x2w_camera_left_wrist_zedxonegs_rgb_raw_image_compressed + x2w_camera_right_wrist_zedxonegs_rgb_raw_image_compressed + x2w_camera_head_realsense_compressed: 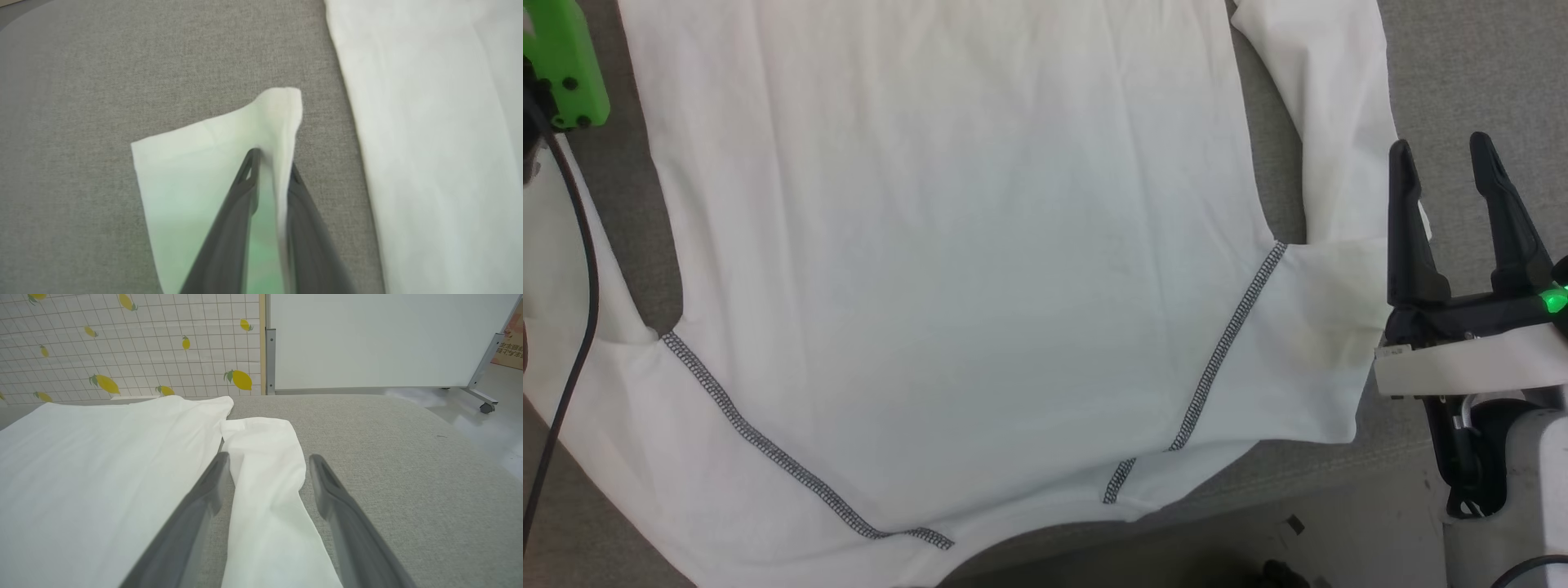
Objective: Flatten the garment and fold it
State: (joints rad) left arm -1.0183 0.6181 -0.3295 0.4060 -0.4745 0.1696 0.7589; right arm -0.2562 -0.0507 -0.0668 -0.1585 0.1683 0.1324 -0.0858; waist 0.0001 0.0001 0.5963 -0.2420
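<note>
So the garment (947, 245), a big white long-sleeved shirt in thin fabric with dark grey zigzag-stitched seams (1225, 343), is lying spread out on a grey woven padded surface (1462, 65). The body is looking mostly flat, with just some soft creases running through it. The left gripper (273, 161), two long dark fingers, is pinching the open end of the left sleeve (196, 163). A ridge of cloth is standing up between the fingers, so I'm reading that as clenched on fabric, though the jaws aren't fully together. The right gripper (1440, 145) is hanging with its fingers wide apart and nothing in them, just over the right sleeve (265, 490), which is lying alongside the body with a strip of grey showing between them. Handling-wise, I'm guessing this thing is super light and floppy. It's going to be draping and bunching wherever it isn't supported, and dragging on that woven surface rather than sliding cleanly. Nothing breakable about it, but a thin single layer could be slipping out of a shallow pinch. I'd be taking hold right at the cuffs or hems where the cloth is doubled up, and getting both layers of the sleeve into the pinch. For the right side, going for the sleeve end or the shoulder seam seems like the safest bet.
</note>
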